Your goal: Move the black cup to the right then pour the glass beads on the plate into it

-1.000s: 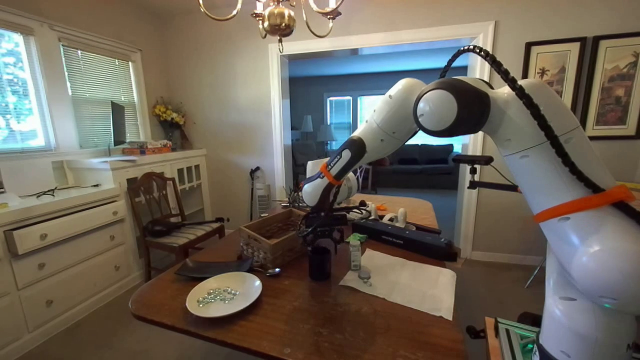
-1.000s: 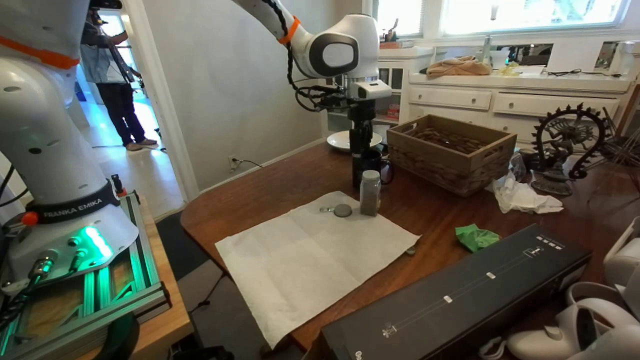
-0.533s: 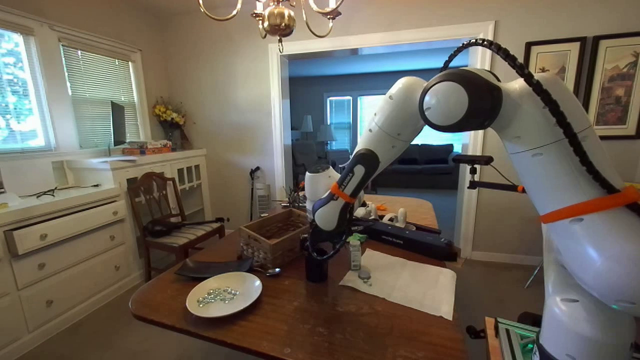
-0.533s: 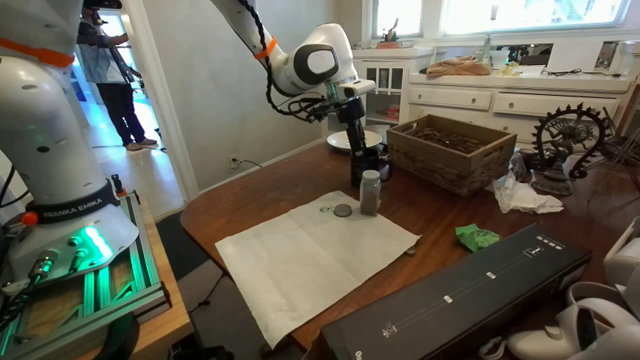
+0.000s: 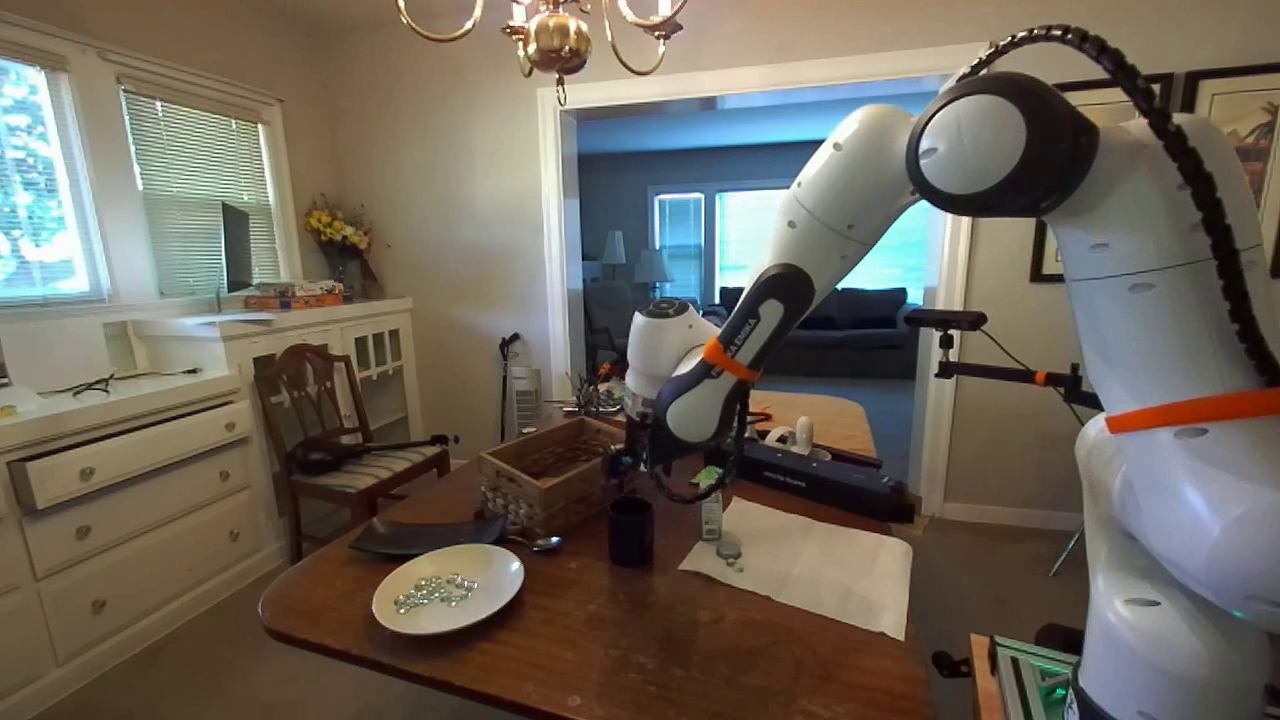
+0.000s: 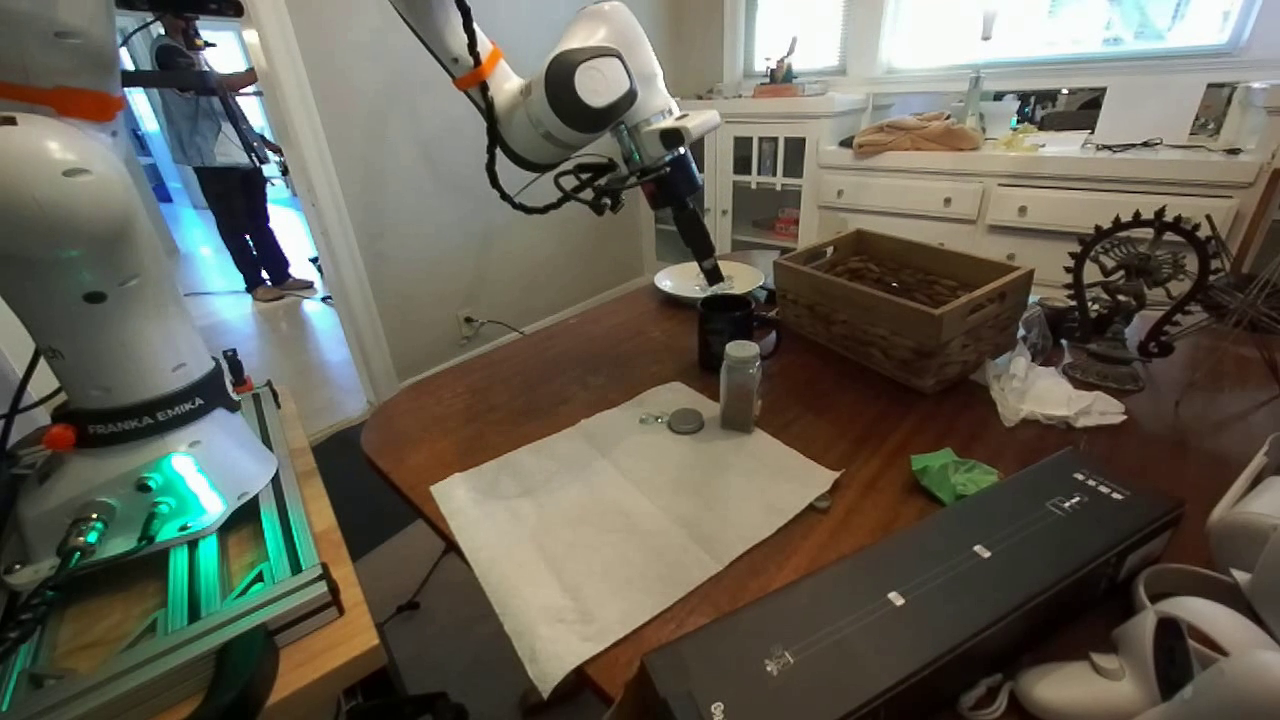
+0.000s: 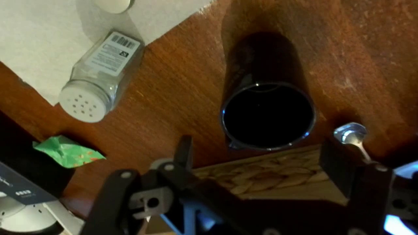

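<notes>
The black cup stands upright on the table in both exterior views; its handle faces the wooden basket. In the wrist view I look onto the cup's dark mouth and wall; the inside is too dark to read. My gripper is open and empty, its fingers wide apart. In an exterior view the gripper is tilted just above the cup's rim, apart from it. The white plate with clear glass beads lies near the table's rounded end, away from the gripper.
A wooden basket stands close behind the cup. A shaker jar stands by the cup on white paper, with a lid beside it. A spoon and dark tray lie near the plate. A long black box lies further off.
My gripper was down around the cup. It has risen off it and tilted, and the arm has drawn back. The cup shifted slightly and stands free.
</notes>
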`<state>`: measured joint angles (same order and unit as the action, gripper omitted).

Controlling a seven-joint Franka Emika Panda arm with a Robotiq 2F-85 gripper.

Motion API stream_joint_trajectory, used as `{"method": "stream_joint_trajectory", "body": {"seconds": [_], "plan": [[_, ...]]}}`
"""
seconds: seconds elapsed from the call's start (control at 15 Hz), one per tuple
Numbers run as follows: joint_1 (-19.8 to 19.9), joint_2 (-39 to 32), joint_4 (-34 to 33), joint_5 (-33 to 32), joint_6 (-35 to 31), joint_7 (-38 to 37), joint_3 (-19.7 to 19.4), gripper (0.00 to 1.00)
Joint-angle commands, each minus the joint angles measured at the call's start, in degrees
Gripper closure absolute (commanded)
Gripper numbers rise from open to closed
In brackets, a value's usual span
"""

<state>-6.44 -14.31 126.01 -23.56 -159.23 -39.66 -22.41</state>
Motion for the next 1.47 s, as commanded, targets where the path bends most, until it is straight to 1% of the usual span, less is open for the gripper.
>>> {"method": "stream_joint_trajectory", "body": {"seconds": [0.0,0.07,0.2,0.27,0.33,0.4,0.47,0.53,0.6,0.8,0.87,1.13,1.27,1.4], "plan": [[1.3,4.1,1.3,0.3,1.5,5.7,4.7,0.0],[3.5,4.0,1.0,6.6,1.9,12.7,8.6,0.0],[5.3,2.6,-0.2,15.1,3.2,21.2,13.4,0.0],[6.5,1.6,-1.2,19.1,4.8,25.6,15.6,0.0],[9.0,0.3,-3.1,22.8,7.6,29.9,18.7,0.0],[9.2,-0.9,-5.2,26.4,11.6,33.3,18.7,0.0],[6.9,1.8,-1.5,20.9,6.7,26.8,16.7,0.0],[7.6,1.1,-2.6,23.2,8.8,29.4,17.6,0.0],[8.1,0.4,-3.4,24.2,9.7,30.8,17.9,0.0],[8.8,-0.6,-4.8,25.3,9.7,31.3,17.9,0.0],[10.2,-1.3,-6.1,29.2,10.0,33.4,19.2,0.0],[12.6,-5.3,-10.7,39.0,9.1,34.7,21.0,0.0],[12.9,-7.2,-12.8,41.1,10.3,32.1,20.7,0.0],[13.3,-9.3,-13.8,43.4,9.4,31.7,21.1,0.0]]}}
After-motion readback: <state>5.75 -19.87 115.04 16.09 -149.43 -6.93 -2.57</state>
